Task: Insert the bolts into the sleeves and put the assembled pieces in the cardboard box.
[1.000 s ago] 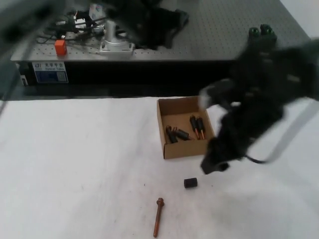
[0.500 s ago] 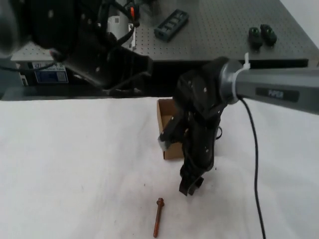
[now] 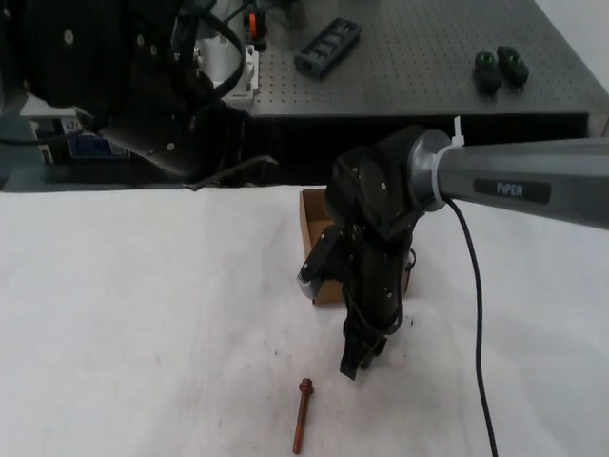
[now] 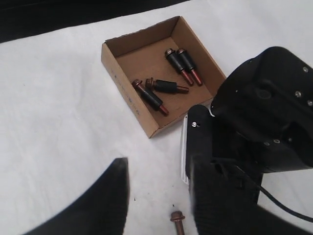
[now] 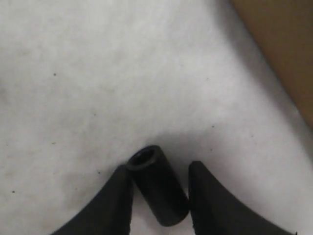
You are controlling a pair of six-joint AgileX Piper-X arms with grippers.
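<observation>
Left wrist view looks into one open brown cardboard box (image 4: 128, 95) holding four assembled copper bolts in black sleeves (image 4: 152, 99). In the high view the right arm (image 3: 381, 205) crosses that box. The left gripper (image 4: 157, 196) hangs spread and empty. Right wrist view has the right gripper (image 5: 159, 169) straddling one loose black cylindrical sleeve (image 5: 159, 191) on the white cloth (image 5: 73, 73); whether it is clamped cannot be told. One loose copper bolt (image 3: 303, 415) lies near.

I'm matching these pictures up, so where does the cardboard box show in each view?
High view: cardboard box mid-bench, partly behind the right arm.
Left wrist view: box open, four assembled pieces inside.
Right wrist view: its brown wall beyond the sleeve.
Shared landmark: the white cloth beneath it.
</observation>
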